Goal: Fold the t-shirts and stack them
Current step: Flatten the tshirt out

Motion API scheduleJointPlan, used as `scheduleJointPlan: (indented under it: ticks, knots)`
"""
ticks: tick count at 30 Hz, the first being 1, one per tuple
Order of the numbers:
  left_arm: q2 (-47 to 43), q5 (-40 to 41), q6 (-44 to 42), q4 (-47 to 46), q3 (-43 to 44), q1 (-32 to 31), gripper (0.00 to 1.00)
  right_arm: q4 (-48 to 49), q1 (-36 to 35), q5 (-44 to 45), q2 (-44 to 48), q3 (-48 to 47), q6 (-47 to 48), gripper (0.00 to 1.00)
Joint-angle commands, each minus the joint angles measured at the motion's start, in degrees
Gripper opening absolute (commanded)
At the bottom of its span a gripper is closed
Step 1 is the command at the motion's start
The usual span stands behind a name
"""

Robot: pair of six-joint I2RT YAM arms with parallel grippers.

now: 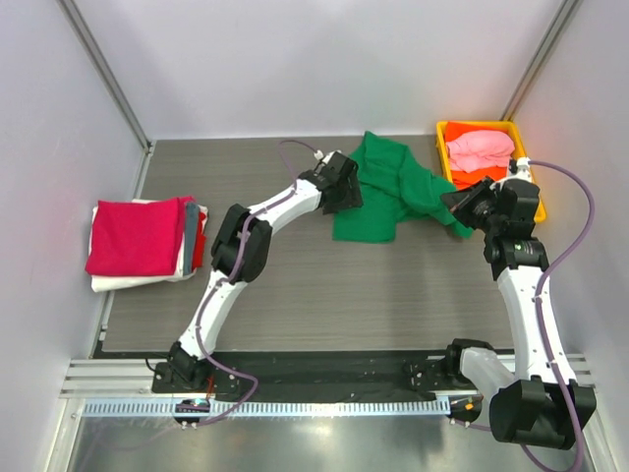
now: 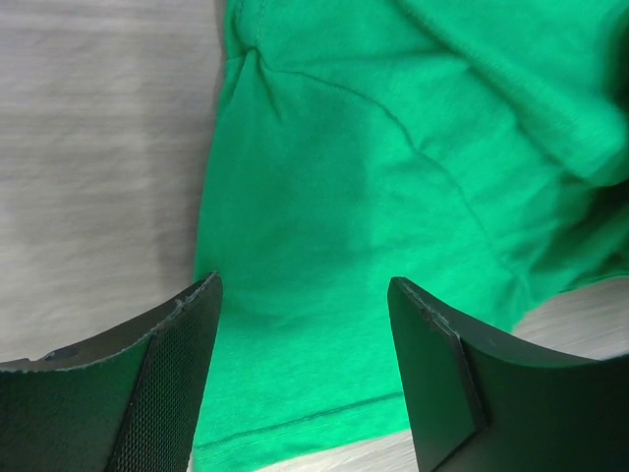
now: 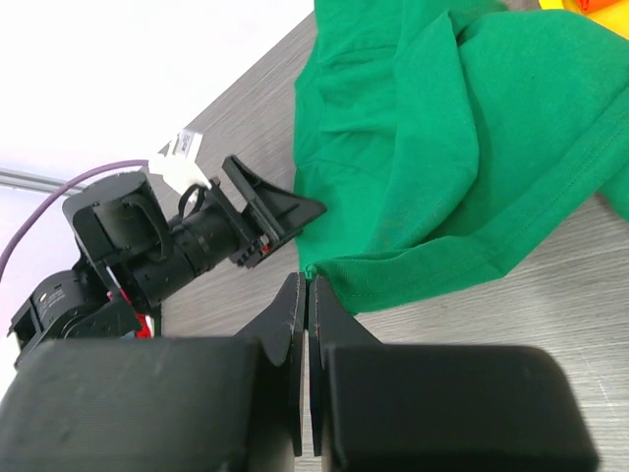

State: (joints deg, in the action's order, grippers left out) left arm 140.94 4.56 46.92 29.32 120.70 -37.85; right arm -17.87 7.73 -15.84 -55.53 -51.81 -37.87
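The bright green t-shirt [image 1: 388, 187] lies crumpled at the back middle of the table. My left gripper [image 1: 342, 189] is open and hovers over the shirt's left edge. In the left wrist view its fingers [image 2: 177, 374] straddle the green cloth [image 2: 373, 157] near the hem. My right gripper [image 1: 462, 202] is shut on a corner of the green shirt's hem [image 3: 413, 128], pinched at the tips [image 3: 310, 280]. A stack of folded shirts [image 1: 142, 241] lies at the left, crimson on top, with grey, red and white below. A pink shirt [image 1: 479, 149] lies in the tray.
The yellow tray [image 1: 441, 147] stands at the back right, close behind my right gripper, with orange cloth under the pink shirt. White walls enclose the table on the left, back and right. A metal rail [image 1: 295, 379] runs along the near edge.
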Motion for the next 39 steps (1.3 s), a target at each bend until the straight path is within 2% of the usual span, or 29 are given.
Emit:
scheduleJointPlan:
  ticks: [1,7,10,11,17,23,26,30,32,35,36,39]
  knots:
    - [-3.3,4.2,-3.6,10.3,-6.0,0.1,0.70,2.1,0.1,-1.0,2.0,-0.1,-0.6,0.01]
    - [-10.6,3.5,-6.2,9.4,-20.8,-0.9,0.68,1.8,0.1,-1.7,3.1,0.6,-1.0,0.01]
    - [-15.8,4.8,-6.0,8.0,-30.9,-2.2,0.68,1.8,0.1,-2.1,3.8,1.4,-1.3,0.01]
    - [-17.6,4.9,-5.6,6.5,-36.5,-2.5,0.68,1.7,0.1,-2.2,3.8,1.6,-1.4,0.01]
    - [-33.7,4.2,-3.7,2.8,-55.1,-3.1,0.67,1.7,0.1,-3.0,5.0,4.2,-1.4,0.01]
    - [-51.2,4.2,-1.6,2.9,-68.8,-4.3,0.67,1.4,0.1,-3.1,5.6,5.7,-0.5,0.01]
    - [-61.4,5.3,-0.2,3.3,-71.2,-4.3,0.71,1.2,0.1,-2.8,5.4,6.5,0.1,0.01]
    - [-67.4,6.1,-2.3,4.4,-66.5,-3.7,0.74,1.2,0.1,-2.9,5.2,7.7,0.9,0.01]
    - [-66.3,6.6,-4.2,4.3,-62.6,-2.5,0.73,1.3,0.1,-3.0,5.2,8.1,1.2,0.01]
    - [-62.7,3.1,-6.4,2.7,-58.1,0.7,0.69,1.2,0.1,-3.1,5.2,8.3,1.5,0.01]
    - [-59.5,0.0,-6.6,1.6,-57.2,1.9,0.64,1.1,0.1,-3.0,5.2,8.1,1.4,0.01]
    - [-53.1,-3.1,-6.9,0.0,-53.7,5.1,0.59,1.1,0.1,-3.1,5.1,7.9,1.4,0.01]
